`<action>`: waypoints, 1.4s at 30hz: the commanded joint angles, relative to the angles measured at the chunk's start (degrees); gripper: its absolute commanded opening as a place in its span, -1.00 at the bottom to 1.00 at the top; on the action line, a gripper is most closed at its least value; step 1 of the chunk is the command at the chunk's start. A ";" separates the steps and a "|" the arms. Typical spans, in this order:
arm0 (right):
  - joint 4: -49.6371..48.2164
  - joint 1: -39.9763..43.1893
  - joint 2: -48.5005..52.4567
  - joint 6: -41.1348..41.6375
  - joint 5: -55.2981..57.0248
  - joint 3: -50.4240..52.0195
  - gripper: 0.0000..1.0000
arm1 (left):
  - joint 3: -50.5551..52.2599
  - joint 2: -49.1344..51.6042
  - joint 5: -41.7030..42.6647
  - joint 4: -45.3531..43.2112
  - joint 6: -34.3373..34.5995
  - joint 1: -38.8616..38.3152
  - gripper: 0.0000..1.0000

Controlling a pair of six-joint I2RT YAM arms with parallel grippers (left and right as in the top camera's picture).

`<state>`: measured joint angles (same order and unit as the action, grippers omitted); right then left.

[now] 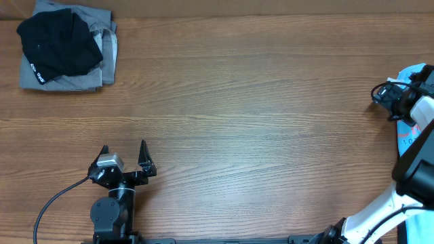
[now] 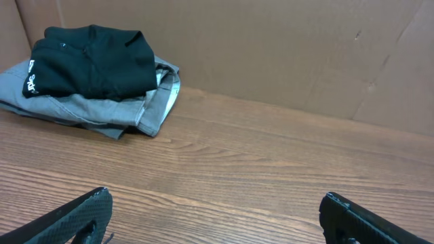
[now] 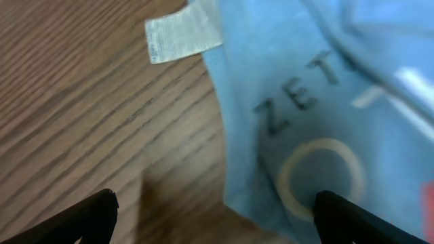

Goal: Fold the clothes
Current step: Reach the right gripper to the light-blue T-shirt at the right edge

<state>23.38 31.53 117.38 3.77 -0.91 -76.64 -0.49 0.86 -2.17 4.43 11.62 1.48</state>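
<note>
At the right table edge lies the light-blue T-shirt (image 1: pixel 405 132), mostly covered by my right arm. In the right wrist view its blue cloth (image 3: pixel 325 102) shows dark lettering, a pale ring print and a white label (image 3: pixel 183 34). My right gripper (image 1: pixel 381 95) is open and low over the shirt's edge (image 3: pixel 213 203); one finger is over bare wood, the other over the cloth. A black garment (image 1: pixel 61 44) sits folded on a grey garment (image 1: pixel 81 78) at the far left corner. My left gripper (image 1: pixel 123 154) rests open near the front edge, holding nothing (image 2: pixel 215 203).
Wood-grain table (image 1: pixel 244 122) spans the view. A brown cardboard wall (image 2: pixel 305 54) stands behind the folded stack (image 2: pixel 91 61). A black cable (image 1: pixel 54 200) runs from the left gripper to the front edge.
</note>
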 commanded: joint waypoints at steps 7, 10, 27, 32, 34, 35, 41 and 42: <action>-4.35 -1.77 2.01 -2.51 -4.46 -2.27 0.92 | 0.22 -0.61 0.31 -0.15 -1.16 -0.33 1.00; -4.68 -2.45 2.01 -2.51 -2.51 -2.27 0.92 | 0.22 -0.61 0.31 -0.15 -1.16 -0.33 0.99; -3.58 -2.86 6.56 -4.24 3.85 -2.23 0.96 | 0.22 -0.61 0.31 -0.15 -1.16 -0.33 0.99; -3.61 -2.86 7.02 -4.20 3.85 -2.25 0.66 | 0.22 -0.61 0.31 -0.15 -1.16 -0.33 0.99; -3.50 -2.86 7.02 -4.20 3.87 -2.25 0.29 | 0.22 -0.61 0.31 -0.15 -1.16 -0.33 1.00; -3.41 -2.86 7.02 -4.00 3.87 -2.25 0.20 | 0.22 -0.61 0.31 -0.15 -1.16 -0.33 1.00; -3.19 -2.86 7.02 -3.56 4.28 -2.25 -0.24 | 0.22 -0.61 0.31 -0.15 -1.16 -0.33 1.00; -3.15 -2.86 7.02 -3.56 4.59 -2.25 -0.30 | 0.22 -0.61 0.31 -0.15 -1.16 -0.33 1.00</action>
<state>19.55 29.26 121.91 -0.30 5.19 -78.76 -0.49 0.86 -2.17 4.43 11.62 1.48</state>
